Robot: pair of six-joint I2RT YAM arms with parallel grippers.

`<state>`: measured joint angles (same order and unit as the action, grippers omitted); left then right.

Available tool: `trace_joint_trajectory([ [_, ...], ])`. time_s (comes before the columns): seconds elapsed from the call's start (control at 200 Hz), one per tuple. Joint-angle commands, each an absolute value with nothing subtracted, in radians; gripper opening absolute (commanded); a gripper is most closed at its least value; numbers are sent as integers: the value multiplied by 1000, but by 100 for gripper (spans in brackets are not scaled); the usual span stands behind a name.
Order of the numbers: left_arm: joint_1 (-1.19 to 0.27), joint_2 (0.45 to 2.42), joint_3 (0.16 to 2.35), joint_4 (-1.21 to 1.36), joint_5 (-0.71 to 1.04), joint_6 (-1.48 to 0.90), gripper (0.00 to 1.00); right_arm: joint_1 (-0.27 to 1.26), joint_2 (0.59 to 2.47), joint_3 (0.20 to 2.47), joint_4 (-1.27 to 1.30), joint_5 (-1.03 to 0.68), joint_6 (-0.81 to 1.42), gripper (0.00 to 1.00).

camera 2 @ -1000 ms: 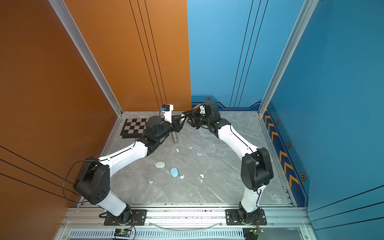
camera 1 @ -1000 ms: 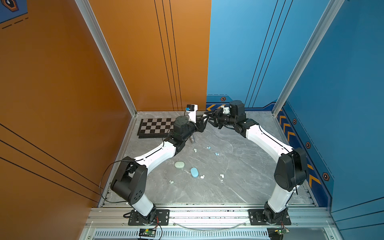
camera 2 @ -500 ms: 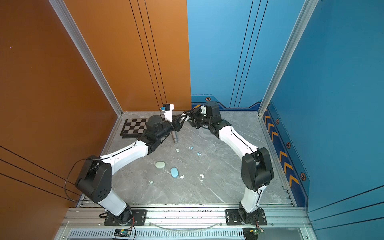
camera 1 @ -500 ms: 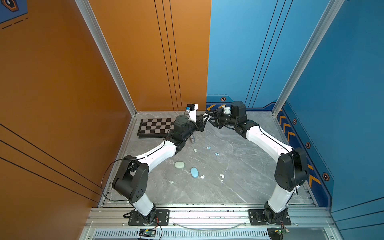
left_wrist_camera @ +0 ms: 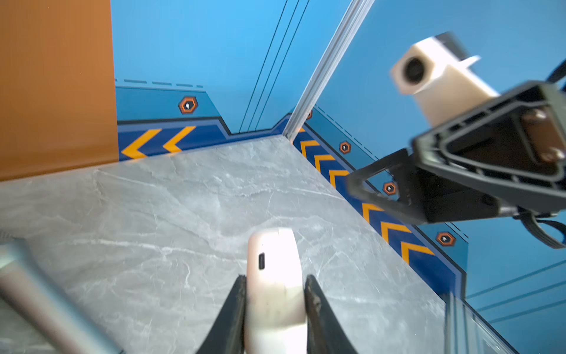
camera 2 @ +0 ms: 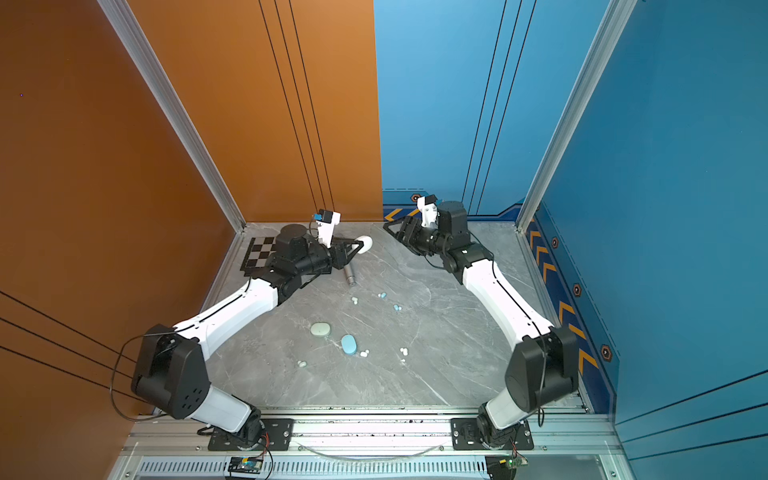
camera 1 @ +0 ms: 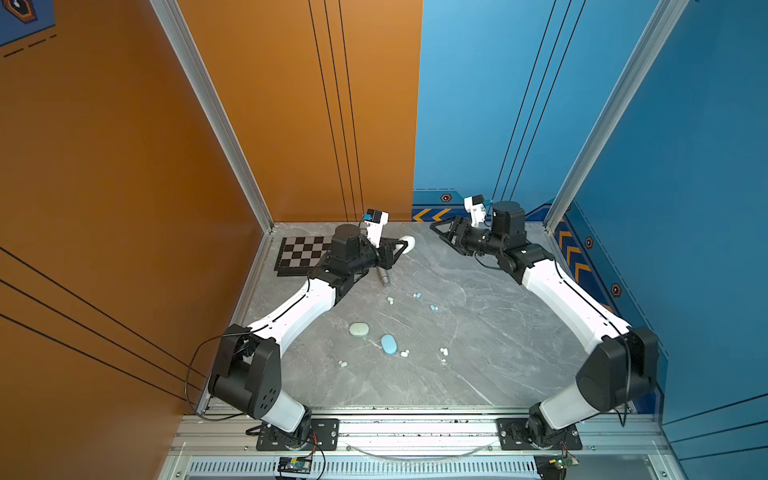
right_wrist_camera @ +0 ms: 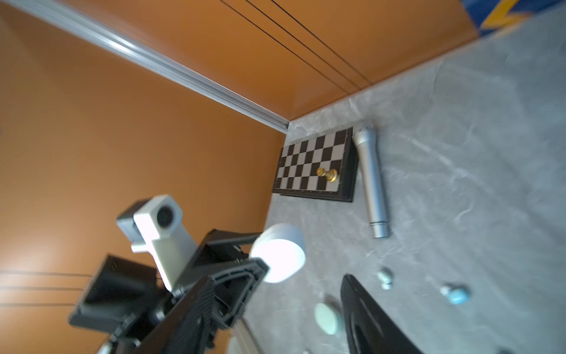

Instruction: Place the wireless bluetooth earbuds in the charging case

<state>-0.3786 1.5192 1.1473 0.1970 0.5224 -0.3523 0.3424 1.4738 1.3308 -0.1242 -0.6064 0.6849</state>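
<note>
While the left gripper (left_wrist_camera: 275, 277) pinched a white charging case (left_wrist_camera: 272, 245) in its jaws, the right gripper (camera 1: 440, 236) held its jaws wide apart.

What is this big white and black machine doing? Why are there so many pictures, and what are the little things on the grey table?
It is a robot with two arms, and each arm ends in a claw. Two pictures look down from above on the whole table. The two others come from small cameras on the arms' wrists.

The left claw is pinching a white earbud case. The right claw is open and holds nothing.

On the table lie a mint case, a blue case, six tiny earbuds, a silver microphone and a chessboard with one gold piece on it.
</note>
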Motion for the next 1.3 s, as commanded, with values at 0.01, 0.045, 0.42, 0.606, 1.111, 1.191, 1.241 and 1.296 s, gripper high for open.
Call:
trace_joint_trajectory([
  [0.01, -330, 1457, 1144, 31, 736, -348, 0, 378, 1300, 1140, -183, -532, -3, 63],
  [0.045, -314, 1446, 1136, 5, 778, -354, 0, 390, 1260, 1089, -174, -556, -152, 62],
  [0.42, -247, 1422, 1074, -179, 1077, -398, 0, 602, 1272, 1100, -297, -429, -696, 61],
  [0.606, -266, 1437, 1058, -179, 1125, -434, 0, 645, 1340, 1145, -293, -411, -778, 64],
  [1.111, -303, 1478, 1089, -258, 1147, -415, 0, 695, 1429, 1192, -268, -388, -826, 62],
  [1.191, -308, 1480, 1092, -260, 1149, -416, 0, 728, 1437, 1189, -265, -386, -826, 60],
  [1.241, -310, 1482, 1092, -261, 1149, -415, 0, 732, 1440, 1189, -262, -385, -826, 59],
  [1.296, -311, 1482, 1093, -262, 1150, -415, 0, 739, 1446, 1189, -256, -382, -827, 58],
])
